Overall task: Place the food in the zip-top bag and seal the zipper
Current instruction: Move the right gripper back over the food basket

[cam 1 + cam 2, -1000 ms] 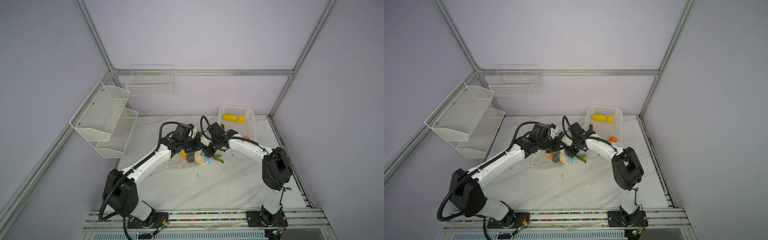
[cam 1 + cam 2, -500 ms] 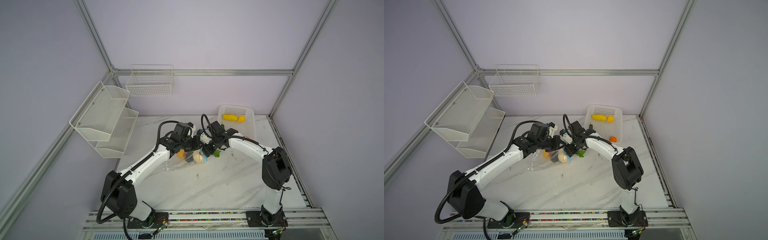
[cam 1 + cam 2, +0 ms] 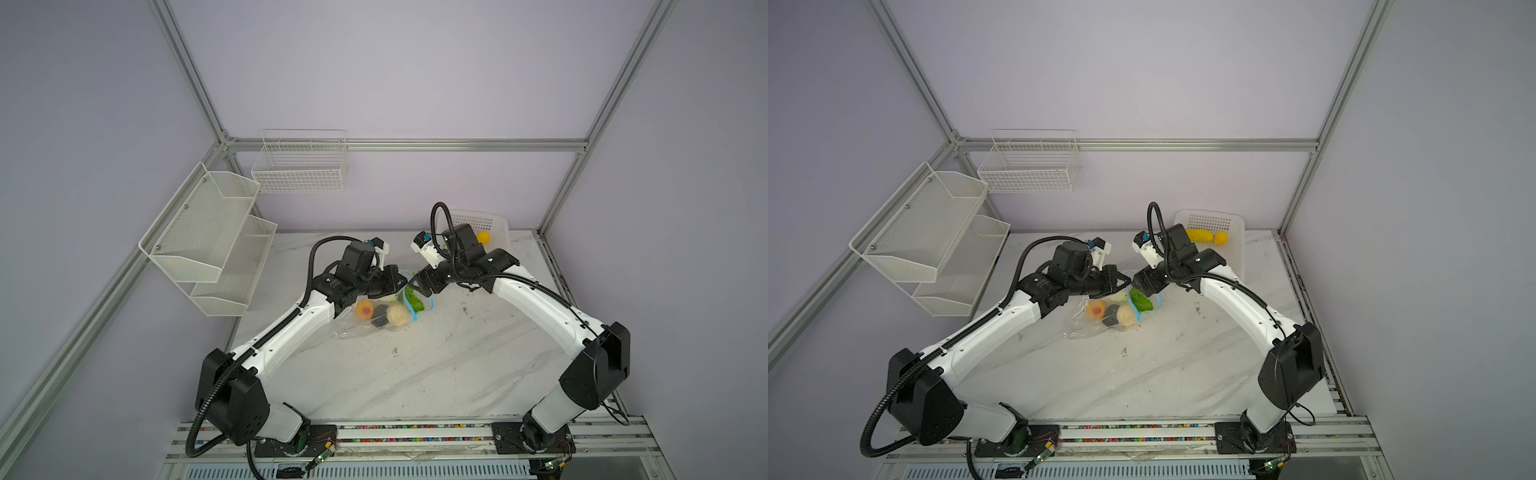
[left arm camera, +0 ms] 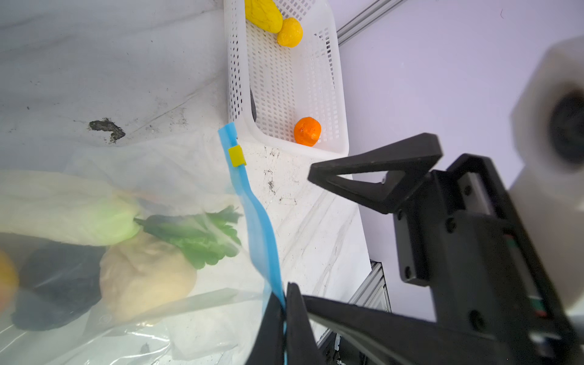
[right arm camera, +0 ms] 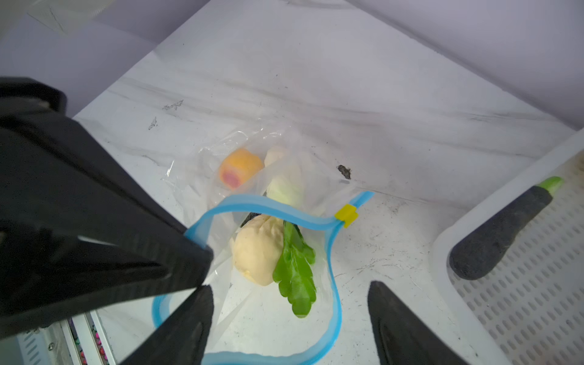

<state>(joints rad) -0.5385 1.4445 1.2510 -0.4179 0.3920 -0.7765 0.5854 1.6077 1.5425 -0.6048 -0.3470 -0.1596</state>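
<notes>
The zipper [image 5: 268,207] is best kept raised and taut, mouth agape, while the right gripper [image 5: 289,286] is drawn clear unsnagged and sent for food [image 4: 307,131] in the white basket [image 3: 1235,249], toward two o'clock from the zip-top bag [image 3: 353,328] at mid-table. The right jaws are spread wide, nothing held; the left gripper [image 4: 284,305] is clamped tight on the zipper.

Food [image 3: 1124,316] in bag [image 3: 1079,328], left of basket [image 3: 1208,220]
</notes>
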